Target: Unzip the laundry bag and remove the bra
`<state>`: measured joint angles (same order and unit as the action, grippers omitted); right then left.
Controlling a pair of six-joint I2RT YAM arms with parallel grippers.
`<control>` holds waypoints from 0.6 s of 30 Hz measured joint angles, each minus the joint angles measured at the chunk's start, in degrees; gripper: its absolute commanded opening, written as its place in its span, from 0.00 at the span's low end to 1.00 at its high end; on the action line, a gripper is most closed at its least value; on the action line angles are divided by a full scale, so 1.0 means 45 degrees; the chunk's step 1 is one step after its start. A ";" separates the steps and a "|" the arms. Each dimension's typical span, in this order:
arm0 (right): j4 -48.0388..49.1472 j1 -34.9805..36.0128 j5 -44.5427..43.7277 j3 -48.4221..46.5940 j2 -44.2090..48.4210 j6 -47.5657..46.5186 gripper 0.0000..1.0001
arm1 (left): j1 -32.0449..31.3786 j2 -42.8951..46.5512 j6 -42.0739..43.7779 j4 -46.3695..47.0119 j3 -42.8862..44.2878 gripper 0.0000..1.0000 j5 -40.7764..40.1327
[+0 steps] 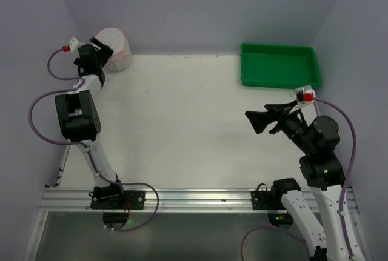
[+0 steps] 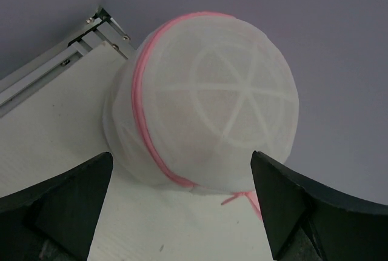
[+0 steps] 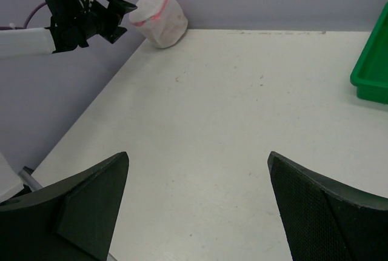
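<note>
The laundry bag point(image 1: 115, 48) is a round white mesh pouch with pink zipper trim, standing in the table's far left corner against the wall. It fills the left wrist view point(image 2: 206, 103), and its pink trim runs down to a loose pink pull at the bottom right. It also shows small in the right wrist view point(image 3: 159, 16). My left gripper point(image 1: 100, 49) is open, its fingers just short of the bag on either side. My right gripper point(image 1: 262, 118) is open and empty above the table's right middle. The bra is hidden; only a faint beige tint shows through the mesh.
A green tray point(image 1: 279, 65) stands at the back right, and its edge shows in the right wrist view point(image 3: 371, 61). Purple walls close in on the left, back and right. A metal rail point(image 1: 194, 199) runs along the near edge.
</note>
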<state>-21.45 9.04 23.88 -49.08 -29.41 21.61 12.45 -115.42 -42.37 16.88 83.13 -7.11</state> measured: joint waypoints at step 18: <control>0.1443 0.0005 0.0806 0.0699 -0.1885 0.0631 0.99 | 0.0228 -0.3759 -0.0826 0.2477 0.2380 0.00 0.2438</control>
<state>-14.96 9.06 27.51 -45.93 -37.89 24.45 13.47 -132.33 -46.09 28.03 93.84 3.86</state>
